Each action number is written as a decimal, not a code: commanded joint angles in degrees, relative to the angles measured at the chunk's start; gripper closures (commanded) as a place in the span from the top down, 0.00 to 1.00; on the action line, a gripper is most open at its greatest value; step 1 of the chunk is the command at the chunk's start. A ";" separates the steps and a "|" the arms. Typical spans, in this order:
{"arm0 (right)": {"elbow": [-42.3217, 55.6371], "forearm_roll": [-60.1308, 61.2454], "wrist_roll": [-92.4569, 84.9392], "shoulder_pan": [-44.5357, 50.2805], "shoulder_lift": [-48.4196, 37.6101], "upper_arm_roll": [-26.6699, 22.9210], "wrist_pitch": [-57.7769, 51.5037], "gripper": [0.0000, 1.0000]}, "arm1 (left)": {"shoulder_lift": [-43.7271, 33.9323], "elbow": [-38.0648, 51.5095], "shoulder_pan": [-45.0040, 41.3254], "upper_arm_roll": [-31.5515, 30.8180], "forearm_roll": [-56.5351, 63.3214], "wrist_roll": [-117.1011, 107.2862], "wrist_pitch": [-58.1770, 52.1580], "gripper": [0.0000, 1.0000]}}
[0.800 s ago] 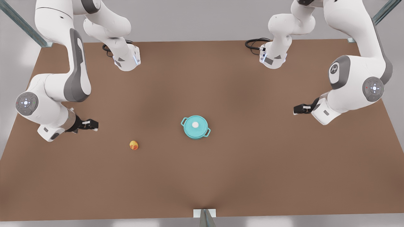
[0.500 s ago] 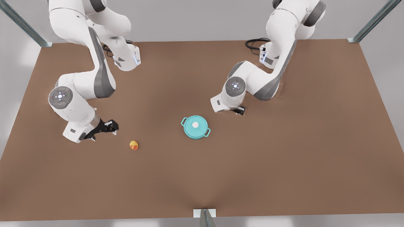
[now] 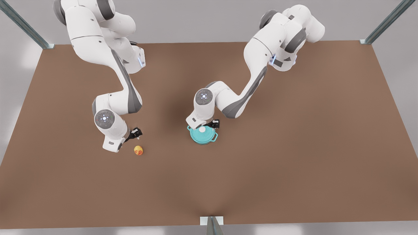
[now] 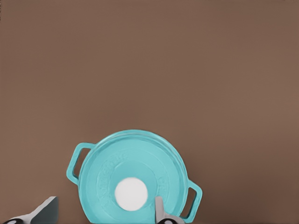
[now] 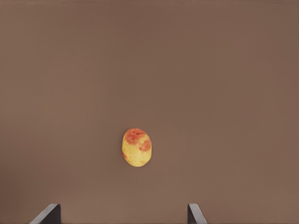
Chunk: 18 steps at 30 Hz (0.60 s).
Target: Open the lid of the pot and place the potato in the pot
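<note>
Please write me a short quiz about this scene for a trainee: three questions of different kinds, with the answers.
1. True or false: the lid is already off the pot.
2. Which hand is nearer to the potato? A) the left hand B) the right hand
3. Fill in: the potato lies on the ____.

Key
1. False: the lid sits closed on the pot.
2. B. The right hand is open just beside the potato; the left hand is open at the pot.
3. table
</note>
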 commanded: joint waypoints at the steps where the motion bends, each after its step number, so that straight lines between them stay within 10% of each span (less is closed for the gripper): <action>1: 0.03 0.04 -3.21 -0.22 1.91 -0.20 9.57 1.00 | 0.20 -0.35 -0.07 -0.06 1.74 -24.07 3.03 1.00; 18: 0.73 -0.31 -6.55 -0.40 11.84 -0.20 17.75 1.00 | 3.10 -3.16 -1.47 -0.24 5.26 -23.45 6.81 1.00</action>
